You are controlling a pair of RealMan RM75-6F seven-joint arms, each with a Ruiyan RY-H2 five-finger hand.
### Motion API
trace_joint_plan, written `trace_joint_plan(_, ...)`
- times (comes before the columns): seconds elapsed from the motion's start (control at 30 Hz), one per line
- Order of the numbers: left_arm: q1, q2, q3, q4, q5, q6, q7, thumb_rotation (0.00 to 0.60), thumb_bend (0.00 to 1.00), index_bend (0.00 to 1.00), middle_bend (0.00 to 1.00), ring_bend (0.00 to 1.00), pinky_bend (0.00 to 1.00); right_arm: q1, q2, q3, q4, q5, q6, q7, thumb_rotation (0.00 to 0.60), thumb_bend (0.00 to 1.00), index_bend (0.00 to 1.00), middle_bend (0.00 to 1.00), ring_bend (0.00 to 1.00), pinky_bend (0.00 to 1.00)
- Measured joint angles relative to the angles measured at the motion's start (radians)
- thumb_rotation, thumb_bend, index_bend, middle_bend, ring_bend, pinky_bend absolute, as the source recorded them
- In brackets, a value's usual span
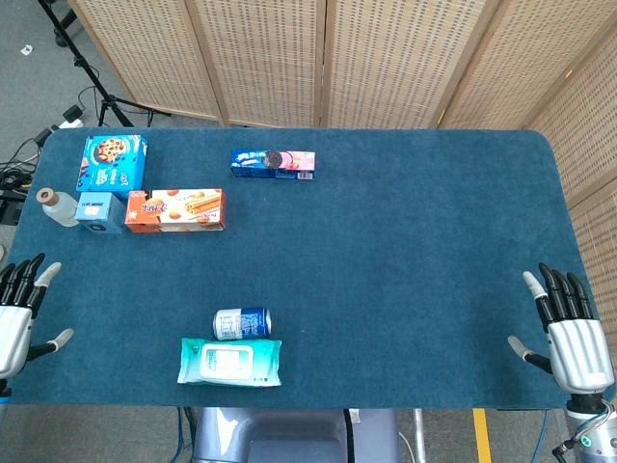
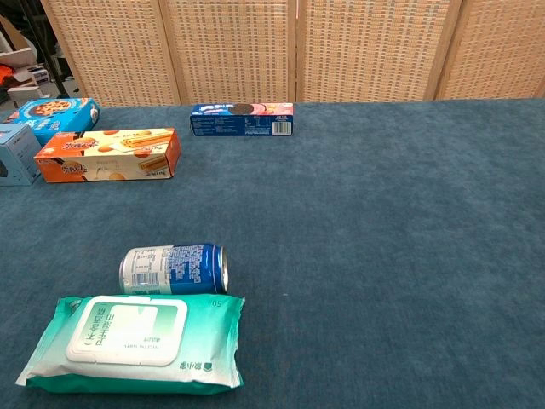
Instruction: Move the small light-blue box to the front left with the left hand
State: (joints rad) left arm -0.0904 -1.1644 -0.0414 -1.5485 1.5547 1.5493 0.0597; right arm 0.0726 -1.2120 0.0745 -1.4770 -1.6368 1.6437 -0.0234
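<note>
The small light-blue box stands at the table's left side, between a small bottle and an orange biscuit box; the chest view shows only its edge at the far left. My left hand hovers at the table's front left edge, open with fingers spread, well in front of the box. Open too, my right hand sits at the front right edge. Neither hand shows in the chest view.
A blue cookie box lies behind the light-blue box. A blue-pink biscuit pack sits at the back centre. A blue can lies on its side by a teal wipes pack near the front.
</note>
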Motion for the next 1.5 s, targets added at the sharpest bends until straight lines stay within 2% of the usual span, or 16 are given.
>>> trace_joint_plan(0.37,-0.020,0.006,-0.010,0.007,-0.024,-0.043,-0.008,0.600,0.00,0.00,0.00,0.00,0.00,-0.001,0.004,0.007,-0.010,0.024,-0.013,-0.004,0.600,0.00,0.00,0.00,0.00,0.01)
trace_joint_plan(0.53,-0.094,0.006,-0.052,0.062,-0.067,-0.153,-0.063,0.600,0.00,0.00,0.00,0.00,0.00,0.006,0.000,0.019,-0.005,0.055,-0.034,-0.009,0.600,0.00,0.00,0.00,0.00,0.01)
trace_joint_plan(0.63,-0.173,-0.003,-0.083,0.152,-0.102,-0.286,-0.107,0.600,0.00,0.00,0.00,0.00,0.00,0.011,-0.008,0.026,0.000,0.074,-0.051,-0.027,0.600,0.00,0.00,0.00,0.00,0.00)
trace_joint_plan(0.87,-0.362,-0.077,-0.123,0.459,-0.152,-0.572,-0.238,0.600,0.00,0.00,0.00,0.00,0.00,0.022,-0.032,0.028,0.018,0.088,-0.074,-0.058,0.600,0.00,0.00,0.00,0.00,0.00)
trace_joint_plan(1.17,-0.490,-0.211,-0.131,0.759,-0.175,-0.741,-0.378,0.600,0.00,0.00,0.00,0.00,0.00,0.034,-0.063,0.027,0.047,0.104,-0.101,-0.098,0.600,0.00,0.00,0.00,0.00,0.00)
trace_joint_plan(1.5,-0.607,-0.367,-0.119,1.050,-0.194,-0.936,-0.449,0.600,0.00,0.00,0.00,0.00,0.00,0.043,-0.085,0.040,0.074,0.147,-0.131,-0.122,0.600,0.00,0.00,0.00,0.00,0.00)
